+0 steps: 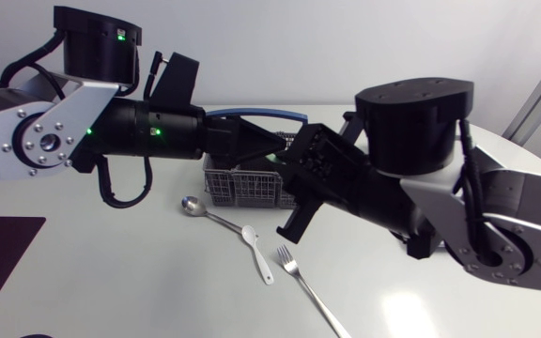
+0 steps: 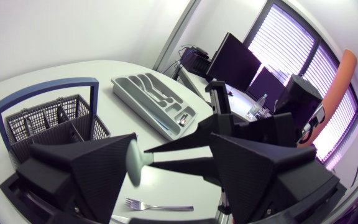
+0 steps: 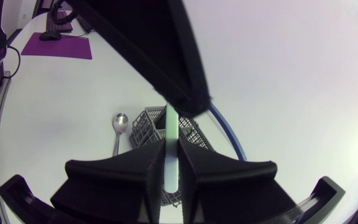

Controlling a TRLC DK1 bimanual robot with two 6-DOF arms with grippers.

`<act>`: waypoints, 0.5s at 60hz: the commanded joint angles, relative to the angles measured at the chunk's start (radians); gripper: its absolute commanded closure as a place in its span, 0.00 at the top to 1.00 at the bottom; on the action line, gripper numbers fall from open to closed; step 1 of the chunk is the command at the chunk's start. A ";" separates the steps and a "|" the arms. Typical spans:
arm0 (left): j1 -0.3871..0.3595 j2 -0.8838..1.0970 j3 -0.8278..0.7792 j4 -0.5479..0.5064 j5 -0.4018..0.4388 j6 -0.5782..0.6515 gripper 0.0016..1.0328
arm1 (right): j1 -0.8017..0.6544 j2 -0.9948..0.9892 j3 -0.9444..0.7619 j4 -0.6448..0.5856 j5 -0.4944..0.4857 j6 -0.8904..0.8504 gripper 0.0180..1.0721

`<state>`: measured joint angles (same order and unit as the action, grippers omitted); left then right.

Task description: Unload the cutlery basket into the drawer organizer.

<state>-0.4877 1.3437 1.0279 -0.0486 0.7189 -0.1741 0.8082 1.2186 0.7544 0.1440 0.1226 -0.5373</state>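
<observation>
Since the right end effector (image 3: 171, 148) is clamped on the pale green utensil (image 3: 171, 121), both fingers pressed to its handle from two sides, the piece hangs in the air just above the cutlery basket (image 1: 244, 184) rather than sitting in it. Left end effector (image 2: 173, 144) is also over the basket, fingers spread wide. The utensil's far end lies against one finger only, so no grip there. It reads as a handover or regrasp, and I can't tell which way it's going. The green piece is a spoon. The drawer organizer (image 2: 143, 102) sits beyond the basket, well apart from it, with some cutlery already in its slots. That is probably why the piece is held high: it has to clear the basket's blue handle before the carry. On the surface (image 1: 111, 282) in front of the basket are a metal spoon (image 1: 203, 214), a white spoon (image 1: 256, 252) and a fork (image 1: 310, 289), the two spoons touching each other and none yet sorted. Risk: the utensil twisting in a narrow pinch.
</observation>
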 commanded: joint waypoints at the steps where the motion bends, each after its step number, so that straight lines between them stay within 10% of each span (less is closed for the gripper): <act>1: -0.008 -0.031 0.018 -0.037 -0.015 0.047 0.95 | -0.046 -0.044 -0.046 -0.015 -0.023 -0.016 0.05; 30: 0.044 -0.077 -0.043 -0.289 -0.156 0.447 0.95 | -0.765 -0.237 -0.170 -0.291 -0.670 -0.268 0.05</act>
<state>-0.4469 1.2705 1.0134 -0.3187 0.5694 0.2108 0.1379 0.9882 0.6163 -0.1101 -0.4881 -0.7059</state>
